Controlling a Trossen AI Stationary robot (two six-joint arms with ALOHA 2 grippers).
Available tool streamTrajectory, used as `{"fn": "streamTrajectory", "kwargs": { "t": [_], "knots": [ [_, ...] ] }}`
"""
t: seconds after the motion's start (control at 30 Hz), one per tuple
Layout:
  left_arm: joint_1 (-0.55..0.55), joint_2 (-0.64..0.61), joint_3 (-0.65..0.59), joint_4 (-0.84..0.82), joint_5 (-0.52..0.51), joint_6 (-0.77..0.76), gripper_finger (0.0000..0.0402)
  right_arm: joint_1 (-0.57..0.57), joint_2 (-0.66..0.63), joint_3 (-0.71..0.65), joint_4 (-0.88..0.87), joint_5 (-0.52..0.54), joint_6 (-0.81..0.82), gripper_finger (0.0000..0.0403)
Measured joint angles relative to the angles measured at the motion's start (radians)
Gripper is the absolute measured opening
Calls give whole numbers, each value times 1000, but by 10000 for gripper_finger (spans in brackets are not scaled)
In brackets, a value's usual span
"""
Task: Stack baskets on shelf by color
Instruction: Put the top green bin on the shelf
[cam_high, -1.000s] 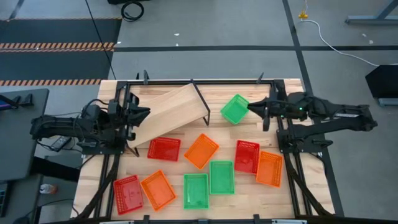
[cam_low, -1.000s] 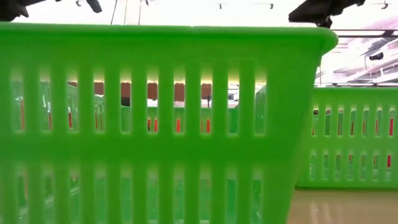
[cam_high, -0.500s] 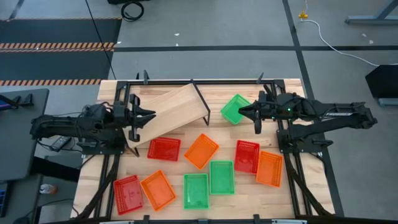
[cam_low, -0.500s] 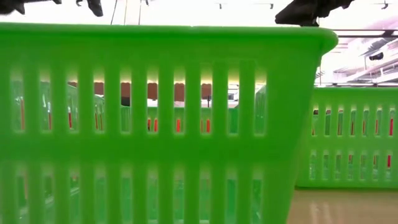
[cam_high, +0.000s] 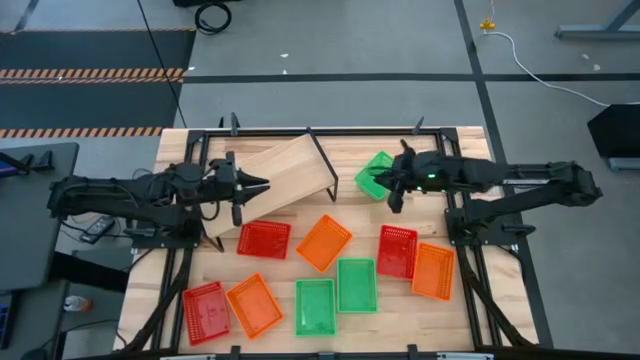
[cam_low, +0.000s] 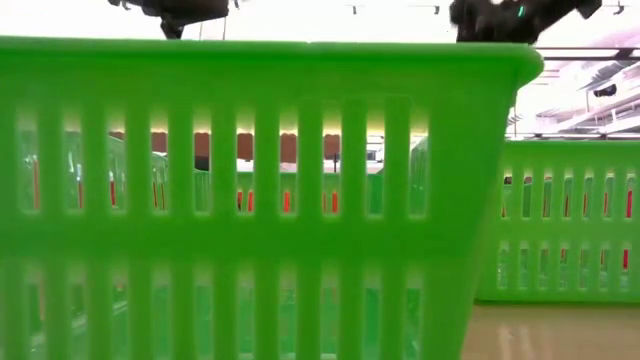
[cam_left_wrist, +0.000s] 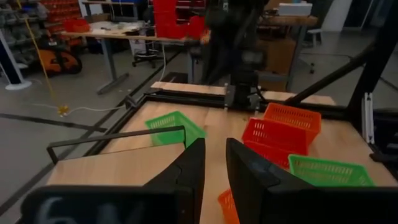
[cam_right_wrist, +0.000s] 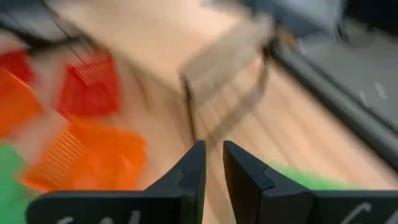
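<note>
From above, the left tool (cam_high: 255, 186) is over the tilted shelf (cam_high: 275, 178) in the upper middle of the table (cam_high: 150, 250). The right tool (cam_high: 388, 185) is over a green basket (cam_high: 372, 172), right of the shelf. Eight other baskets lie lower in the frame.

In the low view, a green basket (cam_low: 250, 200) fills the frame.

In both wrist views, the fingers (cam_left_wrist: 189, 168) (cam_right_wrist: 193, 165) stand slightly apart, with nothing between them.
</note>
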Motion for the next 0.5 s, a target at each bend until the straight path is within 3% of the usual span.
{"fn": "streamTrajectory", "kwargs": {
  "t": [0.13, 0.5],
  "knots": [
    [0, 16, 0, 16, 0, -32, 73, -41, 106, -1, -84, -16, 4, 98],
    [-37, 14, 0, 57, 1, -48, 75, -48, 344, 0, -48, 49, 43, 195]
  ]
}}
